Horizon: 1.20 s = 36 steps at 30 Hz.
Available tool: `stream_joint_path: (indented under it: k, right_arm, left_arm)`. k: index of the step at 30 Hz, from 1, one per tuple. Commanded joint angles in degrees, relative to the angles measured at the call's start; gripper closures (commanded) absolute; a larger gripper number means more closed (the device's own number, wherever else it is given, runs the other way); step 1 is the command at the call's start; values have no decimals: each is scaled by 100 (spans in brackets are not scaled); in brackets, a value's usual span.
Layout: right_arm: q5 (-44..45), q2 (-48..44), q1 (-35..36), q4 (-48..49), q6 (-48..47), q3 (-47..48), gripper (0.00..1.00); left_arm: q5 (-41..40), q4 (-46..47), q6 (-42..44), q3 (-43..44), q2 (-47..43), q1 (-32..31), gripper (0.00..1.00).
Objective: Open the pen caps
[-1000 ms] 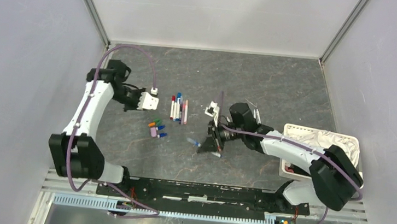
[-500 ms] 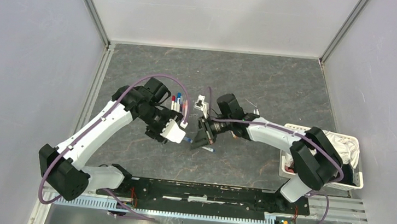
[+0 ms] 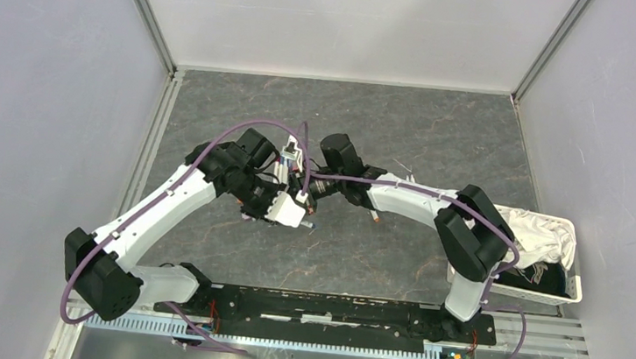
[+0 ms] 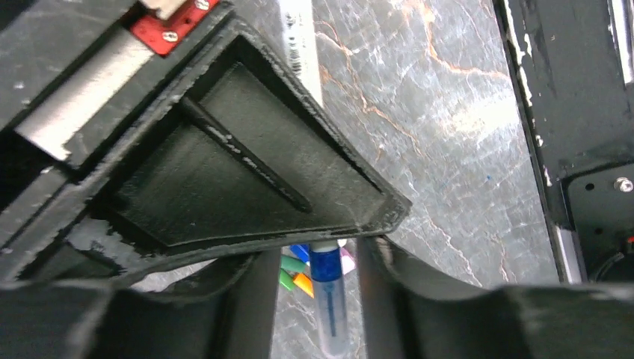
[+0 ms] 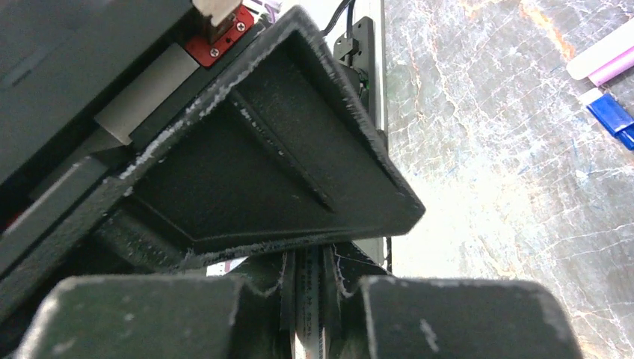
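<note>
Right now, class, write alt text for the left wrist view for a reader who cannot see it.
A blue-ended pen sits in the gap between the two dark fingers of the left gripper, which are apart, not pinching it. Behind it, loose green, orange and pink caps lie on the grey marbled table.
</note>
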Motion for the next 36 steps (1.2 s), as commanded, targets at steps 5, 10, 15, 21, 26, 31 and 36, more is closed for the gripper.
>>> stream_joint_path:
  k: [5, 10, 15, 21, 26, 31, 36]
  right_arm:
    - [-112, 191, 44, 523, 360, 375, 100]
    - [-129, 374, 122, 591, 506, 562, 62]
    - [-208, 670, 171, 181, 367, 937, 57]
    - [-130, 1117, 185, -177, 305, 1618, 100]
    - [239, 1717, 169, -641, 224, 2723, 100]
    - [656, 1924, 58, -3725, -2022, 3133, 100]
    - [530, -870, -220, -497, -810, -2177, 100]
  left_arm:
    - [-215, 338, -241, -184, -100, -42, 96]
    - [-192, 340, -172, -167, -150, -54, 98]
    - [-250, 175, 146, -140, -195, -58, 98]
    - [-7, 64, 231, 87, -63, -72, 98]
    - [71, -2, 310, 287, 126, -102, 98]
    - [-803, -347, 645, 399, 318, 209, 98]
    - [-1322, -1261, 2530, 488, 532, 2553, 98]
